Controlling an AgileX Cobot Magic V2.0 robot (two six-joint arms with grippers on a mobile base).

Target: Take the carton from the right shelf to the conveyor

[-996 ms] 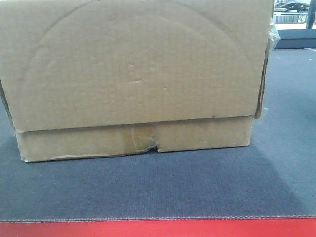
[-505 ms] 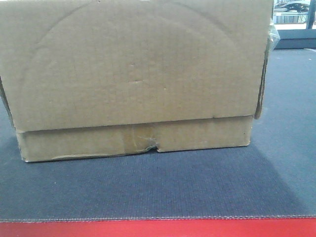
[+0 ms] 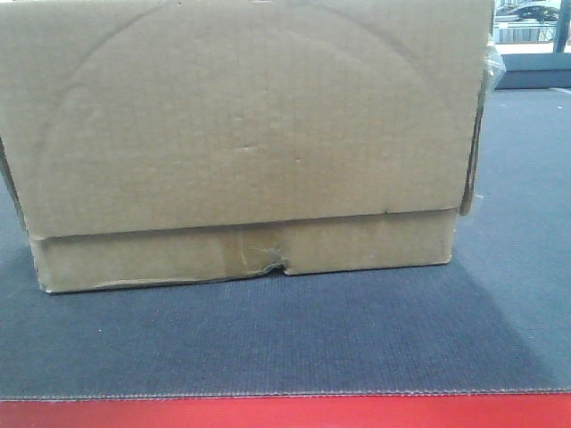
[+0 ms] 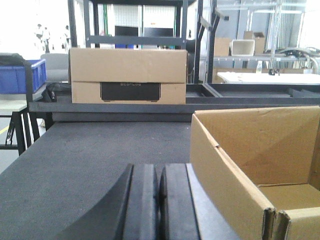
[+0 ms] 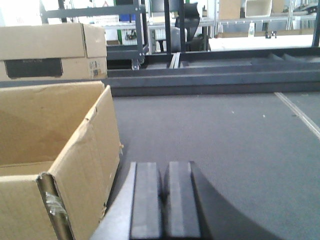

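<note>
Carton (image 3: 241,143) unmoved on the conveyor (image 3: 268,343) across all front views; left gripper (image 4: 159,200) at its 9 o'clock and right gripper (image 5: 164,200) at its 3 o'clock, both closed, empty, apart from it; placement judged complete.

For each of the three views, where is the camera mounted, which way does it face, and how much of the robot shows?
Exterior front: low, facing the carton side on the conveyor; no robot parts show.
Left wrist: behind the closed left gripper, looking along the belt; carton on its right.
Right wrist: behind the closed right gripper, looking along the belt; carton on its left.
Shared: both wrist views show the open-topped carton and a second box at the far end.
</note>
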